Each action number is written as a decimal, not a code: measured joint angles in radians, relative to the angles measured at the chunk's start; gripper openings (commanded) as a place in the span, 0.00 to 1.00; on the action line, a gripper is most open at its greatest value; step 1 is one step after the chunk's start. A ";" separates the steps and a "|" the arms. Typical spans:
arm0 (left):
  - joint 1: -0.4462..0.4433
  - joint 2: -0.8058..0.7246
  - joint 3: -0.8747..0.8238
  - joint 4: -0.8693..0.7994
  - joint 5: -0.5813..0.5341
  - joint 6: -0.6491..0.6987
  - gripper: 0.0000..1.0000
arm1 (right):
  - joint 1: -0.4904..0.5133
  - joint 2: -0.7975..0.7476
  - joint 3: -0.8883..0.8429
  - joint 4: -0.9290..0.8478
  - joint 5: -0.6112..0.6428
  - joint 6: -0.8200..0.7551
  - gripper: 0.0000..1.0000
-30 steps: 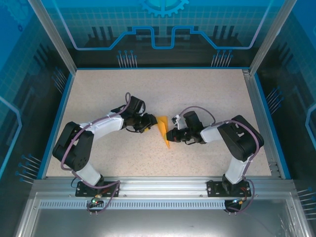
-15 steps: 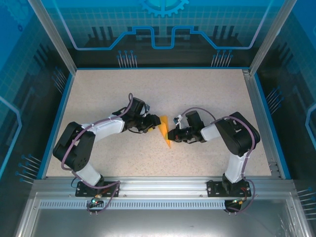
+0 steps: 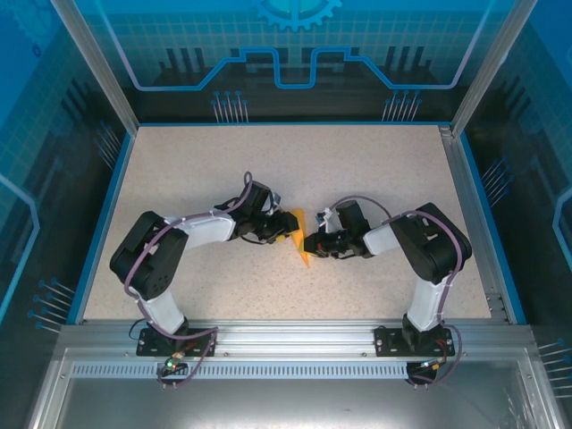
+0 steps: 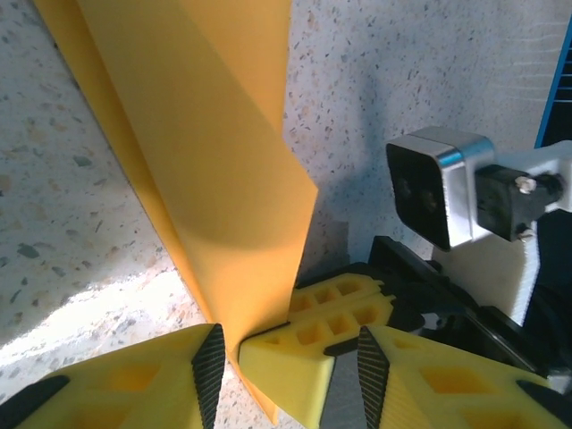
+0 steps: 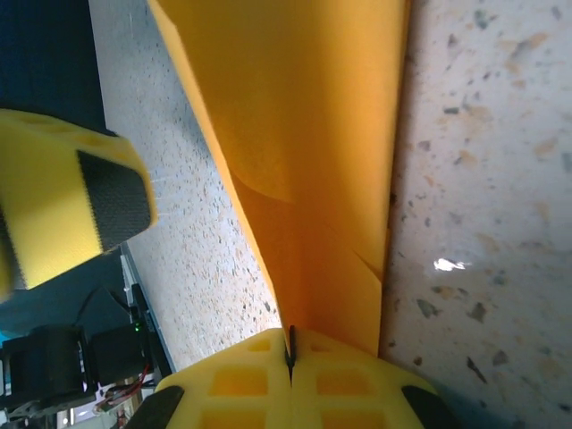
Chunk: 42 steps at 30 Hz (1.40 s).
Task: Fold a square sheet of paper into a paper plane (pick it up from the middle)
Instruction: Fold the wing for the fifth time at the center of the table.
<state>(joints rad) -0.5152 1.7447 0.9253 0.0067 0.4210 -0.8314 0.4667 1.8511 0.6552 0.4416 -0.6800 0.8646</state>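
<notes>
Left gripper (image 3: pixel 284 236) and right gripper (image 3: pixel 310 243) meet mid-frame at the folded orange paper (image 3: pixel 296 220), a narrow wedge. Left wrist: jaws half apart, paper edge between, unclamped. Right wrist: fingers pinched on paper. Judged: main folds done, wings left.

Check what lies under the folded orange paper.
Speckled table shows beside the folded paper; the patch beneath is covered, its tip sticking out past the shut jaws of the right gripper.
</notes>
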 measured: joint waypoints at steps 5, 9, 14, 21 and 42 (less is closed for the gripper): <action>-0.003 0.027 0.018 0.007 0.006 0.000 0.46 | 0.006 -0.014 -0.021 0.031 0.038 0.055 0.00; -0.005 0.041 0.047 0.022 0.018 0.000 0.46 | 0.012 -0.019 -0.022 0.031 0.056 0.085 0.00; -0.005 0.066 0.070 0.045 0.034 0.001 0.46 | 0.013 -0.021 -0.022 0.031 0.066 0.117 0.00; -0.006 0.089 0.081 0.052 0.050 0.004 0.47 | 0.018 -0.024 -0.022 0.030 0.079 0.145 0.00; -0.007 0.193 0.147 0.095 0.074 0.020 0.48 | 0.017 -0.026 -0.012 0.006 0.079 0.145 0.07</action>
<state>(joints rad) -0.5220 1.9373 1.0721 0.1017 0.4950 -0.8116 0.4839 1.8256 0.6434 0.4480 -0.6014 1.0100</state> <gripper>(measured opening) 0.474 0.053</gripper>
